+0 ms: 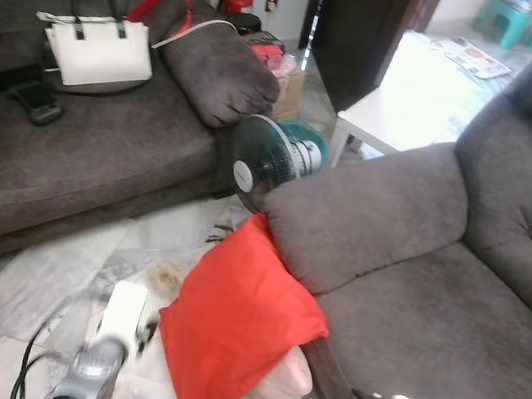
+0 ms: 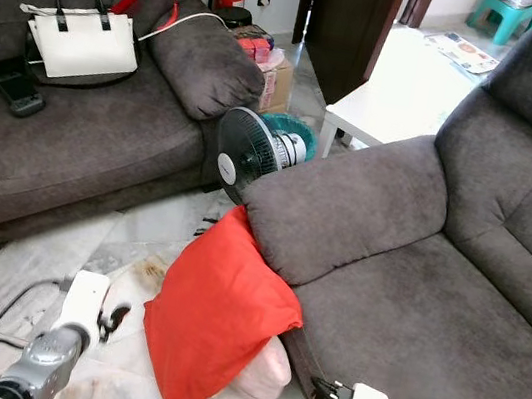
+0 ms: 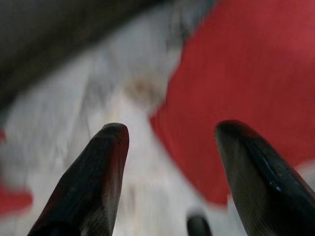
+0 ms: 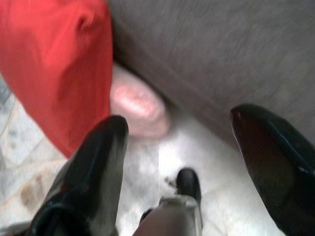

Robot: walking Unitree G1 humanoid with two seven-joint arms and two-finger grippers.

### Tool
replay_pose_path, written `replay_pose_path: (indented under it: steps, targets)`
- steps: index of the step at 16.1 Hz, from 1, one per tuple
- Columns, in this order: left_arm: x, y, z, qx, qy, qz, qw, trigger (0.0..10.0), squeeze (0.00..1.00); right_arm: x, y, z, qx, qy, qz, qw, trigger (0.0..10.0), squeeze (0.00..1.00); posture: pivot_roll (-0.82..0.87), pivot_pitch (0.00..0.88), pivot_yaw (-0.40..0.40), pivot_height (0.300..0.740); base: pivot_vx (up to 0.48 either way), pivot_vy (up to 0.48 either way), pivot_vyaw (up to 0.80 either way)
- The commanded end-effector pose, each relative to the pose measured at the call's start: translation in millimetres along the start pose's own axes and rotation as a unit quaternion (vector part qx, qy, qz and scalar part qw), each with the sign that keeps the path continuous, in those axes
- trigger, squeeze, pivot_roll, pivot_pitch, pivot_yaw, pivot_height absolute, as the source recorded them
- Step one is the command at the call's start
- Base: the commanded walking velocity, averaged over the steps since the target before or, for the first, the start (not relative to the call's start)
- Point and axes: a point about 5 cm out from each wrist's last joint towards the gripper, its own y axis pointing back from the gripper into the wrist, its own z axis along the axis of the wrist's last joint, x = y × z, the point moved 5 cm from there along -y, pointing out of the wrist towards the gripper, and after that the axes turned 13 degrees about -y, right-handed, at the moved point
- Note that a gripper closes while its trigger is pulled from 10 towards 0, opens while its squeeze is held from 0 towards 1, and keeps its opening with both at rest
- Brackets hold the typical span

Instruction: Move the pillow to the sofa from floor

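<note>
Red pillow leans on the sofa; wrist views show both jaws spread, a pink cushion behind.

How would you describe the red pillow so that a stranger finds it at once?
Find the grey sofa on the right. On the floor against its arm leans the red pillow, upright. A smaller pale pink cushion lies half hidden behind it.

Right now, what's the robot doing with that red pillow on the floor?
The robot stands over the red pillow, which leans on the floor against the grey sofa, with a pink cushion tucked behind it. Both arms reach down toward it. The left gripper is open beside the pillow's edge, and the right gripper is open near the sofa's base. Neither holds it yet, so nothing is on the sofa.
</note>
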Motion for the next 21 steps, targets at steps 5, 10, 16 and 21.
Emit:
replay_pose_path:
  steps: [5,10,16,21]
  targets:
    - [21.3,5.2,70.7,-0.169,-0.033,0.056,0.983,10.0,0.00,2.7,3.6,19.6,-0.080,-0.014,0.011,0.997,10.0,0.00,0.07,0.064,-0.006,0.740,0.000,0.000,0.00]
    - [33.2,32.5,115.6,-0.271,-0.053,0.087,0.957,10.0,0.00,60.2,19.0,135.0,-0.324,0.026,0.117,0.938,10.0,0.00,0.07,0.055,-0.003,0.740,0.000,0.000,0.00]
    - [40.4,63.4,146.7,-0.315,-0.048,0.114,0.941,10.0,0.00,70.3,59.0,146.5,-0.371,0.031,0.130,0.919,10.0,0.00,0.08,0.022,-0.003,0.740,0.000,0.000,0.00]
    - [36.0,59.2,151.8,-0.303,-0.034,0.098,0.947,10.0,0.00,80.2,60.7,149.6,-0.359,0.026,0.127,0.924,10.0,0.00,0.06,0.000,0.012,0.740,0.000,0.000,0.00]
